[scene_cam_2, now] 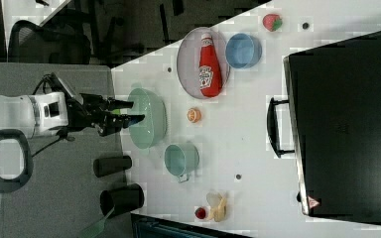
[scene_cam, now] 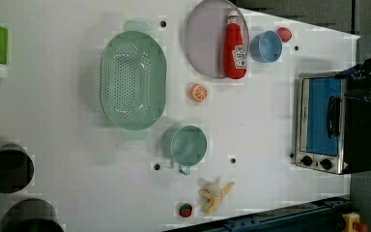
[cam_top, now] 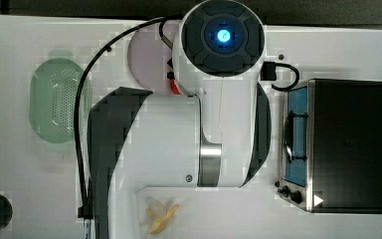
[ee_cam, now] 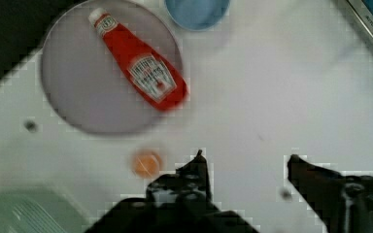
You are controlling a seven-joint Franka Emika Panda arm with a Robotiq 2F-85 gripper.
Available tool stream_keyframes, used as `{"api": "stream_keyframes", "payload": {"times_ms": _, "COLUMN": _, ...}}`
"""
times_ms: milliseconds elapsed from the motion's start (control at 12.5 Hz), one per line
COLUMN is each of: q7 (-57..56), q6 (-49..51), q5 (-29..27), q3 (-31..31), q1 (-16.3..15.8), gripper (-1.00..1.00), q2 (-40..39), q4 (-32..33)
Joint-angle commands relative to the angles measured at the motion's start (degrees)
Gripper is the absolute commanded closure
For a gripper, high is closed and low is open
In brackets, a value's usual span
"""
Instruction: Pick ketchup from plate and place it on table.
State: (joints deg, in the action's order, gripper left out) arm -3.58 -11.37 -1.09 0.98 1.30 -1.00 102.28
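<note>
Ketchup lies on its side on the plate, its base overhanging the rim on the orange slice's side, its white cap pointing toward the far rim. The gripper hangs high above the table, released, both fingers apart with nothing between them. In the wrist view the bottle sits well ahead of the fingertips, with an orange slice on the surface between the gripper and the plate.

Step in hand, as judged: approach and descent to the bottle; no contact yet.

Recommended procedure:
- Centre the gripper over the labelled body, not the tapered neck.
- Rotate the wrist so the fingers straddle the bottle across its width.
- Descend until the fingertips clear the plate surface on both sides, then close.
- Lift straight up before travelling, so that the plate does not drag.

Surface and room: the tabletop is white and flat, with small dark holes. A green perforated basket and a teal cup stand beside the gripper's line of approach. A toaster oven occupies the opposite side. Bare white surface between the plate and the oven appears suitable for the release.
</note>
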Motion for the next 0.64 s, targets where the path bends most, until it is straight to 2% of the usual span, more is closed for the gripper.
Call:
{"api": "stream_keyframes", "payload": {"times_ms": 80, "q7": 1.81, "q6": 11.44, "q5": -0.67, "q3": 2.45, "q1": 6.10, "gripper": -0.58, "q2": 16.30, "q4": 6.20}}
{"api": "stream_keyframes", "payload": {"times_ms": 240, "q7": 1.67, "q6": 10.80, "q5": -0.67, "q3": 2.62, "q1": 6.00, "gripper": -0.99, "q2": 15.33, "q4": 6.19}}
{"api": "stream_keyframes", "payload": {"times_ms": 640, "q7": -1.24, "q6": 3.95, "q5": -0.67, "q3": 4.40, "q1": 5.76, "gripper": -1.00, "q2": 6.92, "q4": 6.13}}
